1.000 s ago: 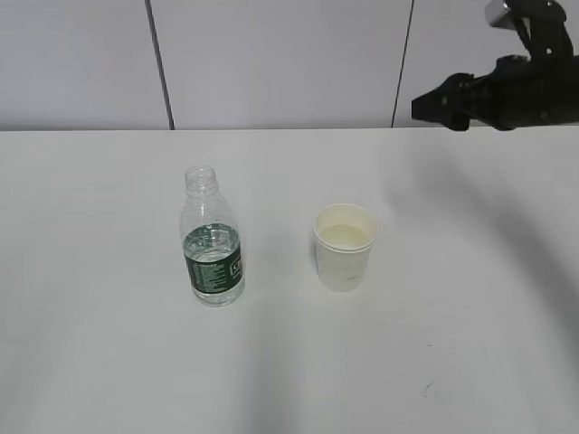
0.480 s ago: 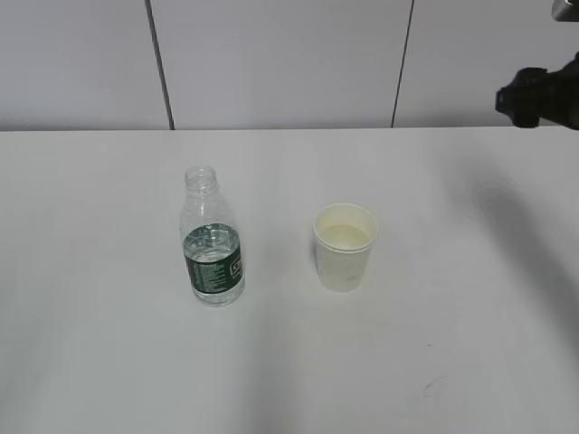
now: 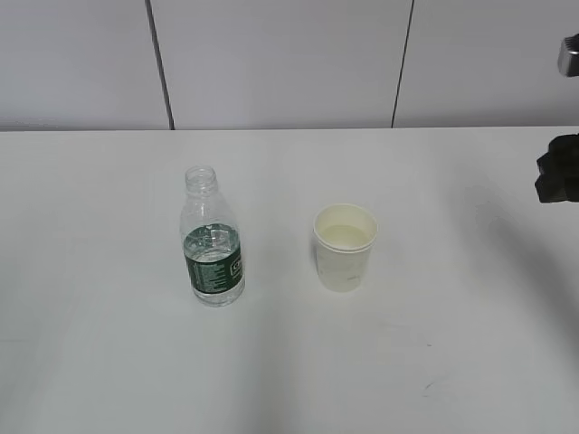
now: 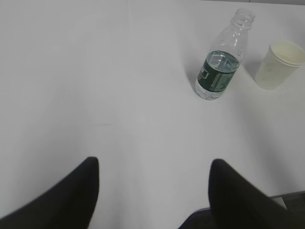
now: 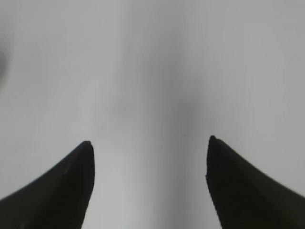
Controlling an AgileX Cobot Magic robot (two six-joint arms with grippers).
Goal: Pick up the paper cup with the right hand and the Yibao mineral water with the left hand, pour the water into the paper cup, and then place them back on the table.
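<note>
The paper cup [image 3: 345,247] stands upright on the white table [image 3: 109,362], with liquid inside. The Yibao mineral water [image 3: 213,240], uncapped and partly filled, stands upright to its left, apart from it. Both also show in the left wrist view, the bottle [image 4: 221,59] and the cup [image 4: 279,64] far ahead at upper right. My left gripper [image 4: 152,164] is open and empty over bare table; the left hand is out of the exterior view. My right gripper [image 5: 148,143] is open and empty over bare table. Only a black part of the right hand [image 3: 561,172] shows at the right edge.
A grey panelled wall [image 3: 280,63] with dark seams stands behind the table. A small dark speck [image 3: 427,387] marks the tabletop at front right. The table's near edge [image 4: 286,196] shows at the lower right of the left wrist view.
The right hand has pulled back to the right and down, almost out of the exterior view. The bottle and cup have not moved.
</note>
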